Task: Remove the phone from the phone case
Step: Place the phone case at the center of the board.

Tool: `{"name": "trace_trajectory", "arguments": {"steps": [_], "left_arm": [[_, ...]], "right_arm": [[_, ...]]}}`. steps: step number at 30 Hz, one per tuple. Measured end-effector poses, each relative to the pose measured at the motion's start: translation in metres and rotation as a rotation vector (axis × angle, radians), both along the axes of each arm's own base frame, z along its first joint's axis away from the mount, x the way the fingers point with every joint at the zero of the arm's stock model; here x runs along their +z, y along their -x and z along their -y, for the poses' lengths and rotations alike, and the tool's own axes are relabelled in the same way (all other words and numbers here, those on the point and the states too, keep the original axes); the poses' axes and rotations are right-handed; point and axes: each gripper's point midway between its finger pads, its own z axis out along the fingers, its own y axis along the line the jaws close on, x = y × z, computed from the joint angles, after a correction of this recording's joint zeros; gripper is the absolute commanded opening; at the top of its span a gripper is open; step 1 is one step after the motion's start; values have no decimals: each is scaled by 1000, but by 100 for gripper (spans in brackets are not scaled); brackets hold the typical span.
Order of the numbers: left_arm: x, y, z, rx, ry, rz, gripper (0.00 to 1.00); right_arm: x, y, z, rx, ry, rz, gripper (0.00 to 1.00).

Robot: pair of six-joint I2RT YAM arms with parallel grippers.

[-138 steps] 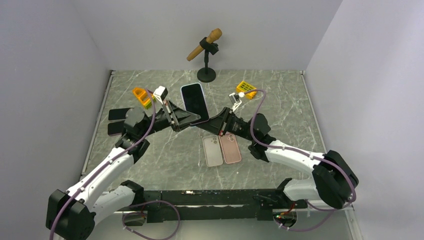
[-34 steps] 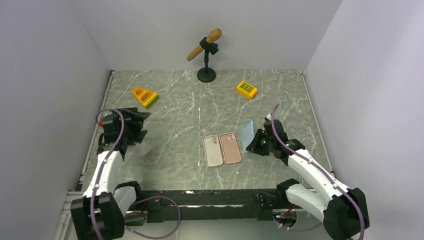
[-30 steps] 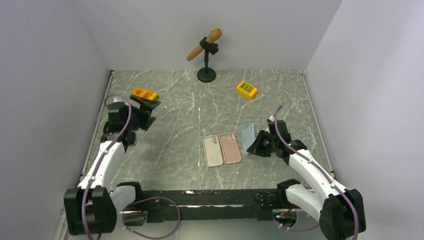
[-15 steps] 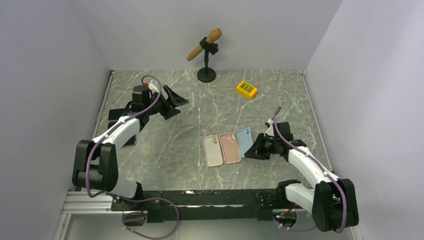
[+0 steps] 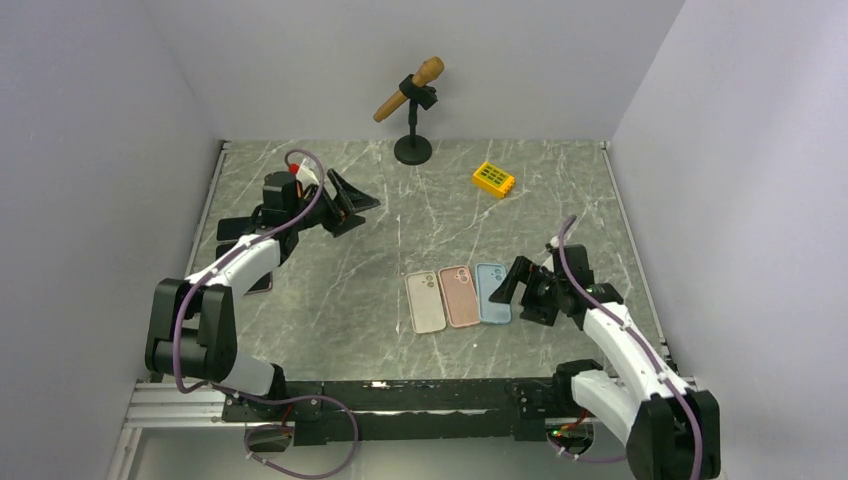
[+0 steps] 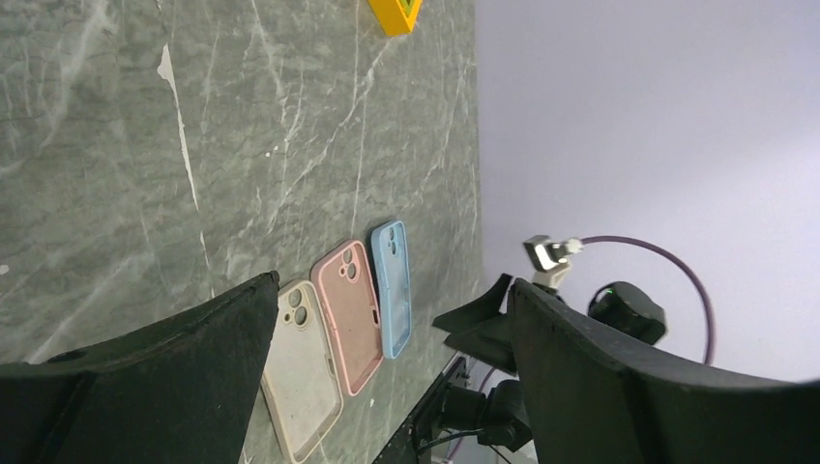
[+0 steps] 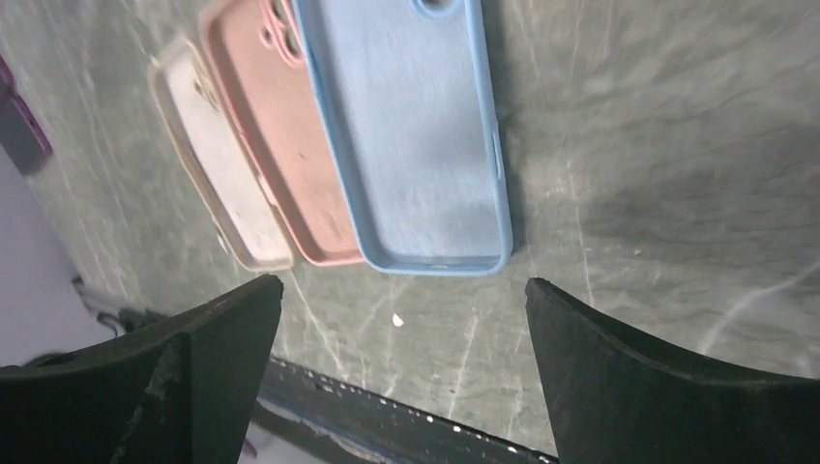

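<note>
Change since half a second ago: the blue case [image 5: 492,292], then tilted in the right gripper [image 5: 515,300], now lies flat. The left arm has barely shifted.
Top view, right side: the right gripper's jaws are spread and hold nothing. The blue case sits just ahead of the fingertips, apart from them, and closes a row with the pink case [image 5: 461,296] and beige case [image 5: 425,302].
Top view, left side: the left gripper [image 5: 352,210] is spread wide and empty, raised over the table [image 5: 400,250]. The dark phones [image 5: 237,228] lie behind it, beside and partly under its forearm.
Left wrist view: the three cases show far off between the two black fingers [image 6: 135,387]. The yellow block [image 6: 395,12] is cut by the top edge.
Right wrist view: the blue case [image 7: 416,135] lies hollow side up, with no phone inside, between and beyond the fingers [image 7: 658,387].
Step in hand: extraction looks finished, with the empty case released.
Next move: probably a clean retreat of the right gripper, up and back, without nudging the row.
Hidden or unclear: the left arm covers part of the phones, so which of them left the blue case cannot be told. A purple-dark shape at the left edge of the right wrist view is too cropped to name. The microphone stand [image 5: 412,148] plays no part.
</note>
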Motion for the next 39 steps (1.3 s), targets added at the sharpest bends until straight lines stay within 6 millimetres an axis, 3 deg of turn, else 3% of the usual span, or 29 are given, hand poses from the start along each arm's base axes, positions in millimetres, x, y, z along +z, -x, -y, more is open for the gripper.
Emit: {"name": "trace_trajectory", "arguments": {"steps": [4,9,12,14,17,20,24,27,31,39], "left_arm": [[0,-1,-3,6,2,1,91],[-3,-1,-9,21,-44,12,91],[1,-1,-12,27,-76,39,90],[6,-2,-13,28,-82,59,90],[8,-2,-13,26,-84,68,90],[7,-2,-13,26,-84,64,89],[3,-3,-13,24,-85,54,89],[1,-3,-12,23,-85,49,89],[1,-4,-12,22,-82,48,89],[5,-4,-10,15,-70,57,89]], "right_arm": [[39,-23,13,-64,61,134,100],[107,-48,17,-90,67,356,100],[119,-51,8,-53,19,397,95],[112,-52,-8,0,-56,389,91],[73,-43,-37,90,-151,270,84],[37,-22,-63,201,-115,128,61],[26,-19,-89,320,-34,88,43],[23,-38,-85,295,93,106,31],[16,-58,-71,258,227,122,30],[-15,-74,-50,248,412,58,29]]}}
